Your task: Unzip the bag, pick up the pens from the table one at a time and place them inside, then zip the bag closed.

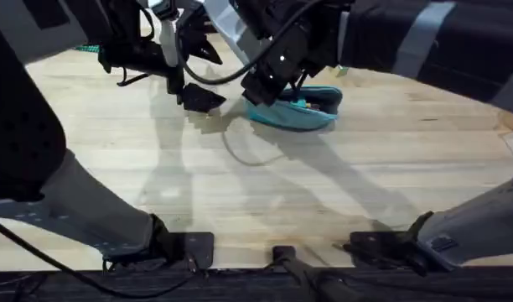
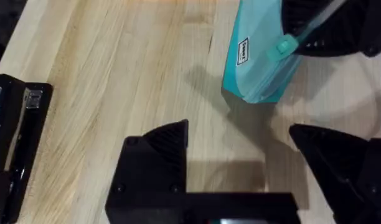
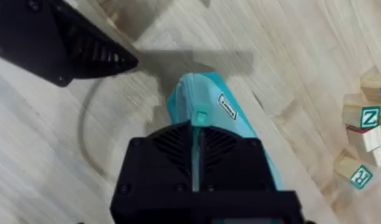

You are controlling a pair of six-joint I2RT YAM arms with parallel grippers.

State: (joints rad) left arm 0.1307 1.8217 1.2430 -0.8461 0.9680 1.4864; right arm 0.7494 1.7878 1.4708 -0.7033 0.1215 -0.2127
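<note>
The teal bag [image 1: 307,113] lies at the far middle of the table [image 1: 323,193]. My right gripper [image 1: 269,91] is shut on the bag's top seam [image 3: 206,102], its fingers [image 3: 172,146] pinched together just behind a small teal zipper tab [image 3: 200,117]. My left gripper [image 2: 240,140] is open and holds nothing. It hovers low over the wood, a short way off the bag's near end [image 2: 256,68]. In the overhead view the left gripper [image 1: 198,99] is just left of the bag. The pens are out of view.
A black stapler [image 2: 16,143] lies on the table off to the side of my left gripper. Several wooden letter blocks [image 3: 368,124] are piled beyond the bag. The thin shadow of a hanging cable lies on the wood in front of the bag.
</note>
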